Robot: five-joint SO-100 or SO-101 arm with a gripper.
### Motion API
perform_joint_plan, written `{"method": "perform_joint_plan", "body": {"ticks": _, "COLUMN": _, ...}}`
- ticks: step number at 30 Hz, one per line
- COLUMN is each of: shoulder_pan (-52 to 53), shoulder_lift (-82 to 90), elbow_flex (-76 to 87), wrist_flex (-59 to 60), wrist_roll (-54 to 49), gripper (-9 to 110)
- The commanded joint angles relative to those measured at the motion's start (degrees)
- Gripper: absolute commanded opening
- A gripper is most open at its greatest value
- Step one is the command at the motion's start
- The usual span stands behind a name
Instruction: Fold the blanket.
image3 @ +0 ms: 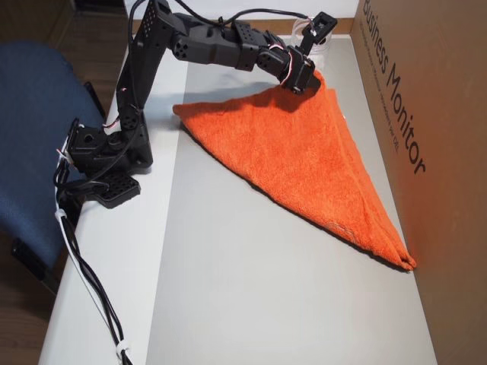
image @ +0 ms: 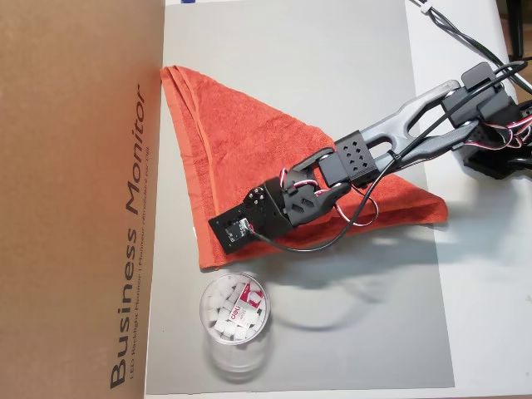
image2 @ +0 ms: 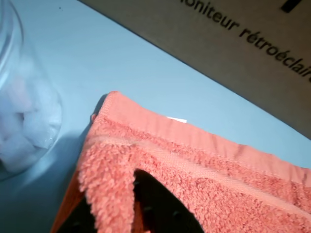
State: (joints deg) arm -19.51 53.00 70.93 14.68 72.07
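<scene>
The blanket (image: 249, 141) lies on the grey mat (image: 332, 66) of the bench (image: 482, 291), folded into a rough triangle. In an overhead view its long hemmed side runs down the left, just beside the cardboard box (image: 75, 199), and one point reaches far right, under the arm (image: 424, 108). In an overhead view (image3: 304, 160) from the other side, the same triangle tapers to a near-right point against the box (image3: 426, 114), with doubled layers visible along that edge. The jaws (image3: 304, 82) sit over the far corner of the blanket, which looks lifted there. In the wrist view, cloth (image2: 194, 174) bunches up between two dark fingers (image2: 160, 208); only part of each finger shows, so the jaws seem clenched on the corner, though the pinch itself is hidden by terry pile. In an overhead view the gripper (image: 218, 235) body and its camera block cover the fingertips entirely. A clear cup (image: 235, 312) of white pieces stands just beside the blanket's lower corner. In the wrist view it is blurred and cut off at the left edge (image2: 24, 121). A small white tag (image2: 176, 119) peeks past the hem. Box lettering is cut off in the wrist view.
</scene>
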Motion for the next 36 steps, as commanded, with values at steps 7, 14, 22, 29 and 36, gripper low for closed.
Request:
{"method": "perform_joint_plan", "body": {"ticks": 7, "shoulder_pan": -0.7, "shoulder_lift": -1.05, "elbow_flex": -3.34, "wrist_flex": -0.79, "wrist_roll": 0.18, "gripper": 0}}
{"method": "perform_joint_plan", "body": {"ticks": 14, "shoulder_pan": -0.7, "shoulder_lift": -2.02, "elbow_flex": -3.34, "wrist_flex": -0.88, "wrist_roll": 0.18, "gripper": 0}}
{"method": "perform_joint_plan", "body": {"ticks": 22, "shoulder_pan": -1.32, "shoulder_lift": -3.87, "elbow_flex": -3.43, "wrist_flex": -1.14, "wrist_roll": 0.26, "gripper": 0}}
{"method": "perform_joint_plan", "body": {"ticks": 29, "shoulder_pan": -1.93, "shoulder_lift": -4.04, "elbow_flex": -3.34, "wrist_flex": -0.44, "wrist_roll": 0.18, "gripper": 0}}
{"method": "perform_joint_plan", "body": {"ticks": 36, "shoulder_pan": -1.93, "shoulder_lift": -4.04, "elbow_flex": -2.9, "wrist_flex": -0.26, "wrist_roll": 0.18, "gripper": 0}}
